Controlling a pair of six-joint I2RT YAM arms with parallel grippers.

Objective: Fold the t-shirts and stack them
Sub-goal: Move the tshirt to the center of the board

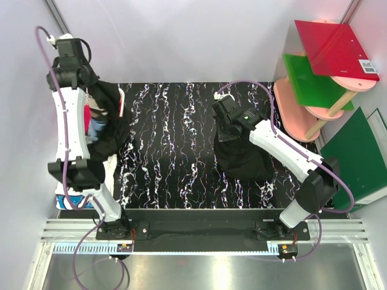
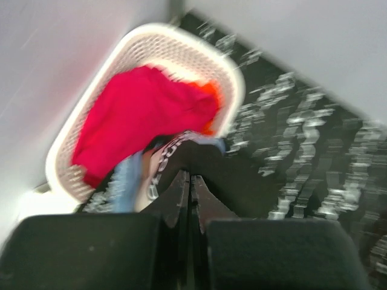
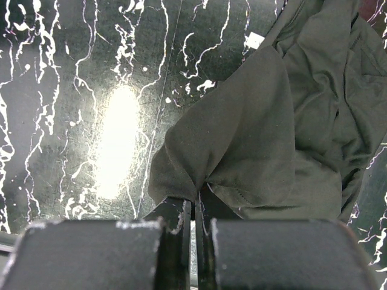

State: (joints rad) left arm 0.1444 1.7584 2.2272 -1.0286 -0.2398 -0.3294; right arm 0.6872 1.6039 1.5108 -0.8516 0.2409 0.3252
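My overhead feed shows the left gripper hanging over the bench's left edge, above the white basket. On its wrist camera the fingers are pressed together on a fold of the lifted black t-shirt. That shirt drapes down from the gripper over the basket's rim on the bench side. Inside the basket lies a red t-shirt, with a scrap of orange cloth at its far side and some pale blue cloth nearer the camera. A dark band beside the blue carries white lettering, but the wrist picture is too blurred for me to read it.

The right gripper is clamped on an edge of the second black t-shirt. This shirt lies crumpled on the black marbled bench, in its right half.

Beyond the bench's far right corner, a red board bears a white barcode sticker. Its print is too small for me to make out.
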